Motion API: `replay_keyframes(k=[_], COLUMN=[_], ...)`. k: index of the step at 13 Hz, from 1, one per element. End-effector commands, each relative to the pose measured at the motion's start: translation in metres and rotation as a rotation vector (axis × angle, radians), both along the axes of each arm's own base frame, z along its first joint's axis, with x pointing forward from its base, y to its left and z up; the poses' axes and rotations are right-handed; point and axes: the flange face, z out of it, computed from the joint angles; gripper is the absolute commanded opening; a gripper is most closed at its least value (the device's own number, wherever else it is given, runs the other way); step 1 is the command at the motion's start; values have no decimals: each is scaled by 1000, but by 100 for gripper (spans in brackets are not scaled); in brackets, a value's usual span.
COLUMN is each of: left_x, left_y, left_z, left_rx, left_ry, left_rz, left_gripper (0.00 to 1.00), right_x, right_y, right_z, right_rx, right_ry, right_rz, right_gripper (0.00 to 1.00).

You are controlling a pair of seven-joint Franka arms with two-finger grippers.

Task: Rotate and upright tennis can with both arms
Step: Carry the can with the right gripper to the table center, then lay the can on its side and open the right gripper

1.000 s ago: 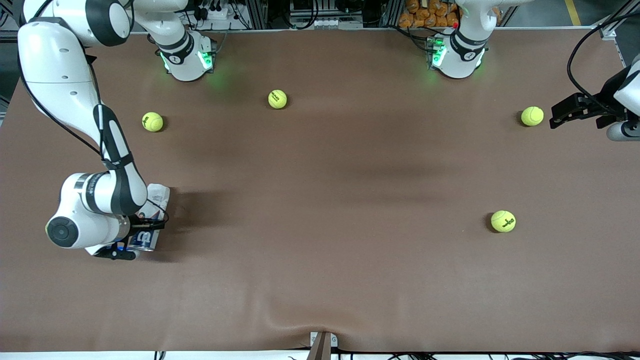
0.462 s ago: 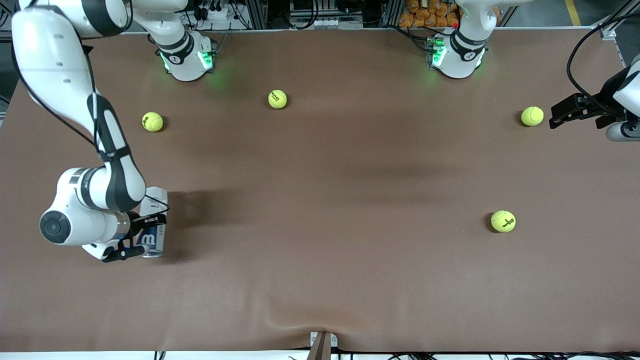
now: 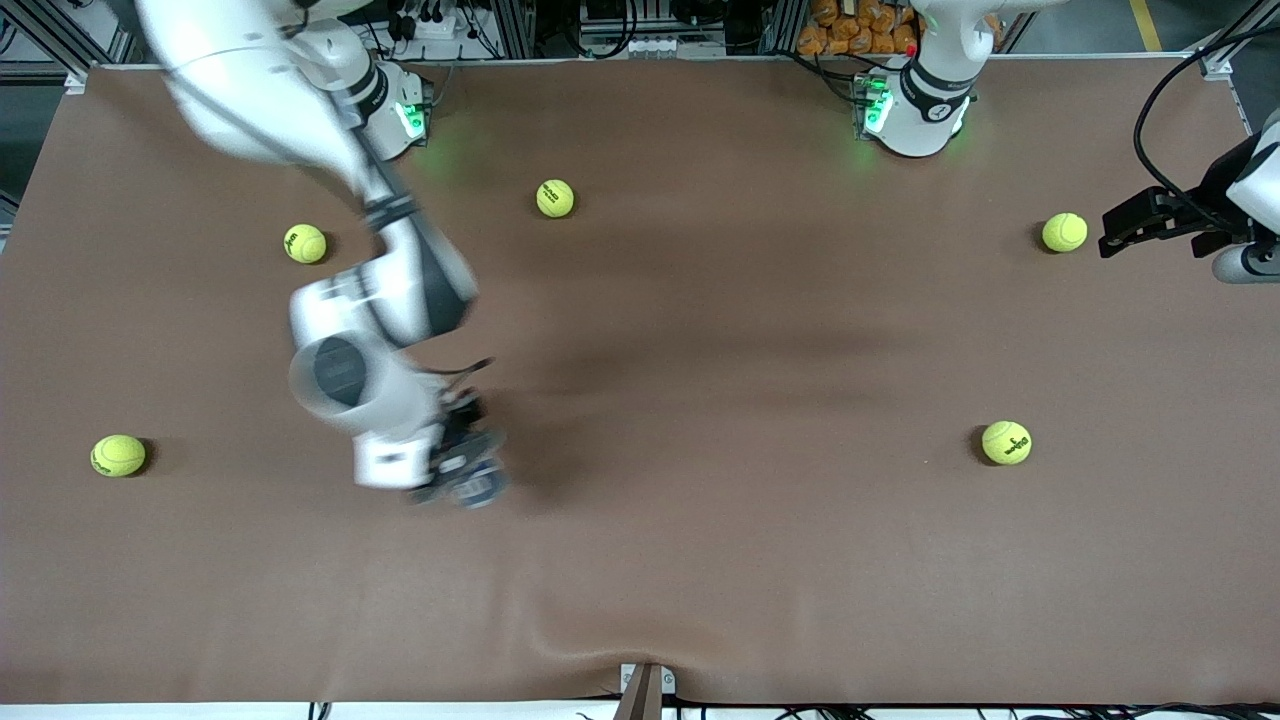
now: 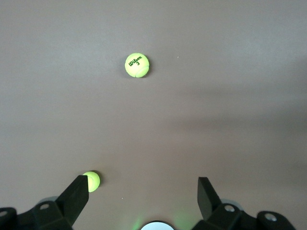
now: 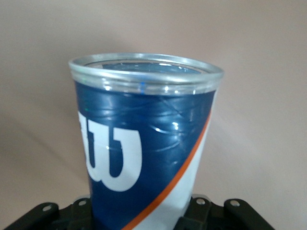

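Note:
The tennis can (image 5: 144,143) has a navy and white label, a big white "W", an orange stripe and a clear rim. It fills the right wrist view, rim end tipped toward the wrist camera. My right gripper (image 3: 462,462) is shut on its lower body over the brown mat, blurred by motion. In the front view only the can's bluish end (image 3: 481,486) shows under the hand. My left gripper (image 3: 1125,228) waits open at the left arm's end of the table, beside a tennis ball (image 3: 1064,232). Its fingers (image 4: 76,194) hold nothing.
Several yellow-green tennis balls lie on the brown mat (image 3: 700,560): one (image 3: 118,455) at the right arm's end, two (image 3: 305,243) (image 3: 555,198) near the right arm's base, one (image 3: 1006,442) nearer the camera toward the left arm's end. The left wrist view shows two balls (image 4: 137,65) (image 4: 91,181).
My right gripper closed on the can and swung it from the right arm's end of the table toward the middle. A ball that the arm hid now shows. The left arm has not moved.

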Motion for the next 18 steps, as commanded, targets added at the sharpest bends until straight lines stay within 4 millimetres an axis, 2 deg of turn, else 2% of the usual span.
replay_keyframes(k=[1, 2, 3, 4, 5, 6, 8, 9, 10, 11, 13, 16, 18], left_x=[1, 1, 1, 3, 4, 5, 5, 5, 6, 5, 6, 6, 6], left_y=[2, 3, 2, 3, 3, 3, 3, 3, 3, 3, 6, 6, 6], left_z=[0, 0, 1, -5, -7, -7, -7, -8, -10, -8, -9, -9, -8], left_rx=[3, 5, 5, 4, 4, 4, 4, 4, 4, 2, 2, 2, 2], left_ry=[7, 7, 7, 16, 19, 19, 22, 24, 25, 24, 25, 24, 24], left_rz=[-8, -6, -8, -6, -6, -5, -6, -6, -6, -6, -2, -2, -2], left_gripper=[100, 100, 100, 100, 100, 100, 100, 100, 100, 100, 100, 100, 100], right_x=[-31, -50, -66, -77, -87, -106, -131, -134, -134, -131, -137, -137, -141], right_y=[74, 108, 131, 153, 168, 190, 222, 224, 222, 217, 223, 225, 226], right_z=[-12, -21, -41, -53, -69, -81, -95, -104, -116, -122, -120, -101, -65], right_rx=[-90, -125, -177, -190, -189, -200, -243, -258, -262, -259, -257, -251, -278], right_ry=[-114, -149, -170, -208, -226, -231, -250, -250, -237, -234, -237, -237, -220], right_rz=[243, 362, 494, 603, 679, 743, 830, 848, 844, 807, 803, 788, 764], right_gripper=[52, 56, 56, 56, 56, 56, 56, 59, 93, 100, 100, 100, 100])
